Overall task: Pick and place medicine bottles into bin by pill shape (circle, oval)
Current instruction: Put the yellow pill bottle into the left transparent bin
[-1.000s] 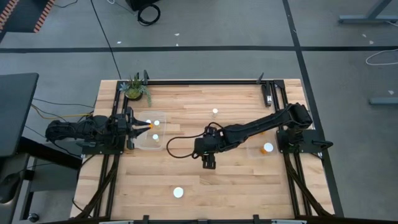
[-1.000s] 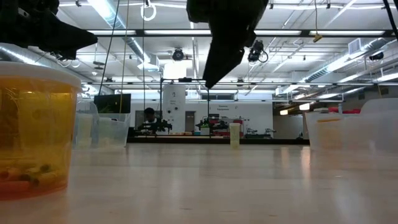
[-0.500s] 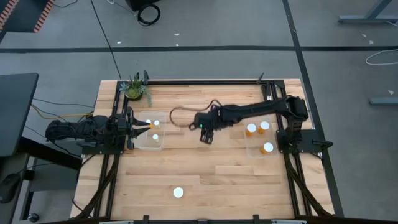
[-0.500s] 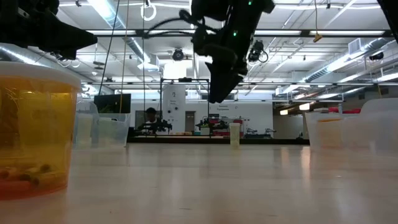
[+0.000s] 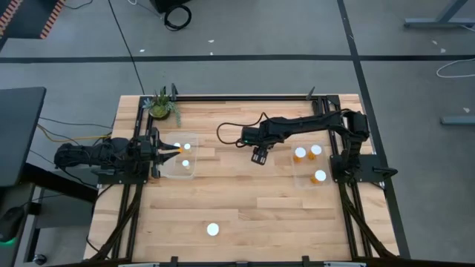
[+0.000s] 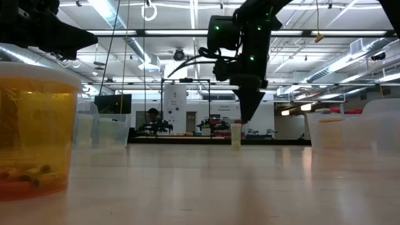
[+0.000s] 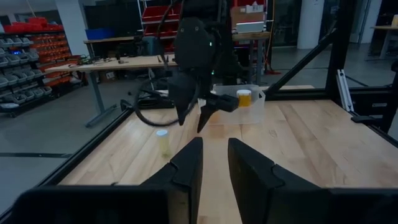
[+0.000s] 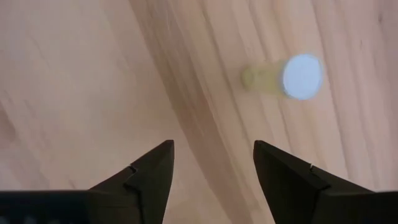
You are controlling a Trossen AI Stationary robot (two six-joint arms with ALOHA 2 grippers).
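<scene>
My right gripper [image 5: 259, 157] hangs at centre frame in the high view, jaws wide and empty, a bottle [image 8: 292, 77] on the wood just ahead. My left gripper [image 7: 212, 165] waits at the left bin [image 5: 194, 159], jaws narrow, nothing between. Another bottle [image 5: 213, 229] sits lower centre; three fill the right bin [image 5: 297, 178].

no readable text or labels anywhere; the distant room signs are perhaps too blurred.
</scene>
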